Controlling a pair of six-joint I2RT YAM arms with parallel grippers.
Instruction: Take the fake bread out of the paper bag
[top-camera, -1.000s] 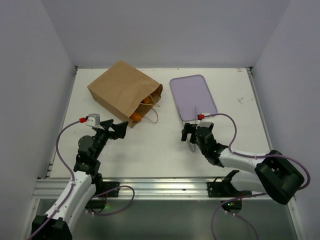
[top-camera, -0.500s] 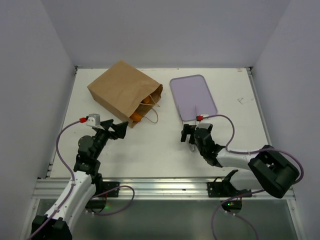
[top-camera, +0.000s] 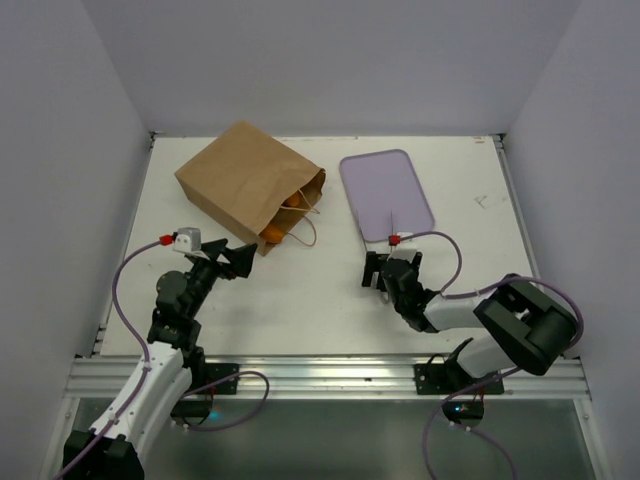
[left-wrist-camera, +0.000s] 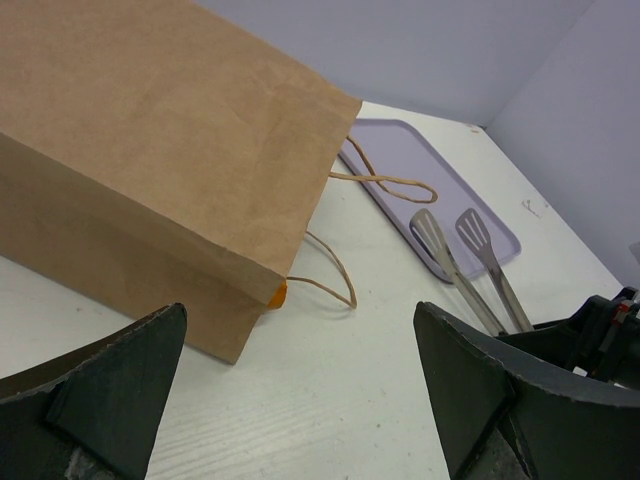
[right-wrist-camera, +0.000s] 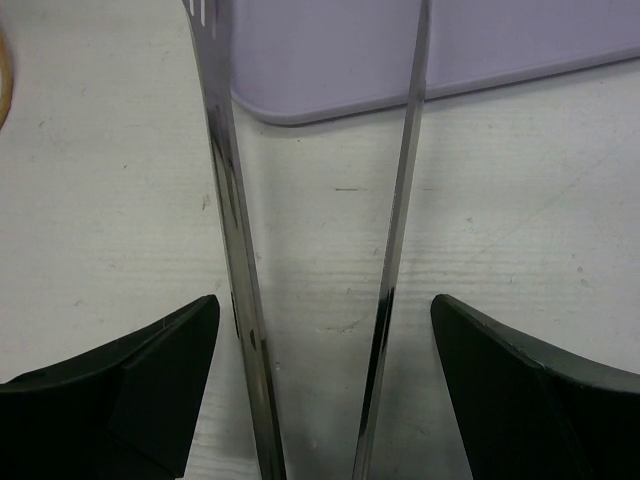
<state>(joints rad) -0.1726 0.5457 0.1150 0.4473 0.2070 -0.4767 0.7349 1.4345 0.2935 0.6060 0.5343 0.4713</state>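
Bread (top-camera: 291, 204) peeks orange from the mouth of the bag (top-camera: 243, 183), which lies on its side at far left, opening to the right. My left gripper (top-camera: 238, 258) hangs wide open and empty just near of it. My right gripper (right-wrist-camera: 320, 312), spread wide too, straddles the tongs (right-wrist-camera: 232, 230) without gripping them, at the near edge of the tray (top-camera: 385, 188).

The paper bag (top-camera: 240, 180) hides most of the fake bread (top-camera: 272, 236).
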